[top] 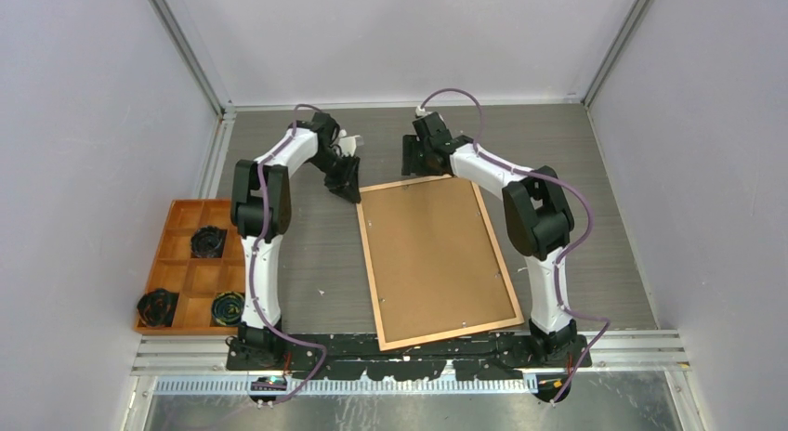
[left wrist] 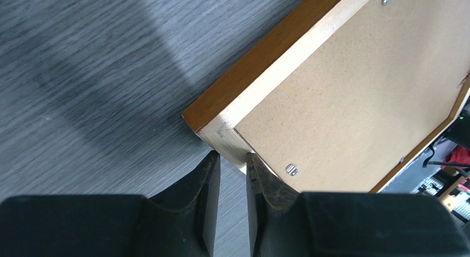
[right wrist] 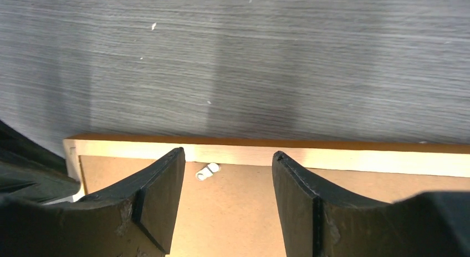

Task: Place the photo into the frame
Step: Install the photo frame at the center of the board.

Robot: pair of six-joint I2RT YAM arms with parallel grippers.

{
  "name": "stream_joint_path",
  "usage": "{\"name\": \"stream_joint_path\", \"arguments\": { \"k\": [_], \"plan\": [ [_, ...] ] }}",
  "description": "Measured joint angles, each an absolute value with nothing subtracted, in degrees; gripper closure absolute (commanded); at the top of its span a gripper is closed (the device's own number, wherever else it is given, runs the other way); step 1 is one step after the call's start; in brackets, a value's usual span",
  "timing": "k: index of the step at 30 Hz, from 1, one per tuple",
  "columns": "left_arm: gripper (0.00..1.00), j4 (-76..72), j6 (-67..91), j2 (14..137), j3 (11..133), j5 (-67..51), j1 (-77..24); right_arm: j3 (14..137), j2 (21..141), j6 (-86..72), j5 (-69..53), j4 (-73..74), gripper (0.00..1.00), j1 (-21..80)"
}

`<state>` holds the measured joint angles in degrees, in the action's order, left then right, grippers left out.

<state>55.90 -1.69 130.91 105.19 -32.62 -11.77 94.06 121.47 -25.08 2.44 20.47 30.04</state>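
Fibreboard-backed frame [top: 432,259] face down, front hidden, left claw [left wrist: 231,156] at corner, grip unclear, right claw [right wrist: 227,158] spread.

This is a robotics lab, set up as a closed test cell. A grey wood-grain worktop [top: 604,217] is boxed in on the left, right and far sides by plain pale panels [top: 84,124] set in bare aluminium posts [top: 190,55]. A white-and-black left arm [top: 258,236] and right arm [top: 548,264] are bolted to a black plate [top: 409,343] on metal rails [top: 650,352] at the near edge. Purple cables [top: 584,213] loop along them.
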Motion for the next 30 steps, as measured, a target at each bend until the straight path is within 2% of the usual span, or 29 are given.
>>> {"name": "stream_joint_path", "arguments": {
  "k": [17,26,30],
  "plan": [
    [0.79,54.89,-1.91,129.69,104.07,-30.57,-12.64,97.3,121.25,-15.07,8.32,24.8,0.39,33.15],
    [0.8,54.81,-1.91,129.6,103.98,-30.48,-12.8,99.13,123.79,-13.15,11.03,25.36,0.61,34.15],
    [0.8,54.76,-1.91,129.49,103.9,-30.48,-12.8,99.24,124.68,-12.62,11.6,25.63,0.67,34.41]
  ]
}}
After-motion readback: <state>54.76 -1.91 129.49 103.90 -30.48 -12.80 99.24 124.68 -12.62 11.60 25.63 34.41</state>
